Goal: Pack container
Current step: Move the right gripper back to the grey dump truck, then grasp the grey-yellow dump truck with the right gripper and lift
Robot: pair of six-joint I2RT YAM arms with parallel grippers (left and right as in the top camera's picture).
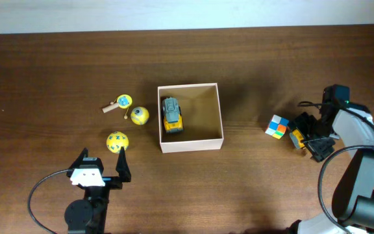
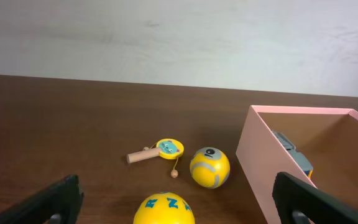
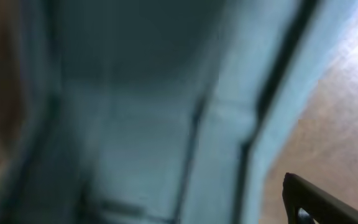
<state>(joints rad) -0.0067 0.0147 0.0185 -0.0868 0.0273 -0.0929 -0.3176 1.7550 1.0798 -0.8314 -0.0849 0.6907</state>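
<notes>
Counter (image 1: 57,71): dark brown, wood-grain pattern.
Container (image 1: 192,145): pale pink outer walls, tan-brown interior.
Toy truck (image 1: 172,114): yellow body, grey upper section.
Ball (image 1: 139,116): yellow, with a grey patch and grey seam lines.
Second ball (image 1: 116,142): yellow, with blue letter markings.
Paddle toy (image 1: 121,103): pale wood handle, yellow rim, light blue face.
Cube (image 1: 277,126): tiles in white, blue and orange.
Left end effector (image 1: 102,159): black.
</notes>
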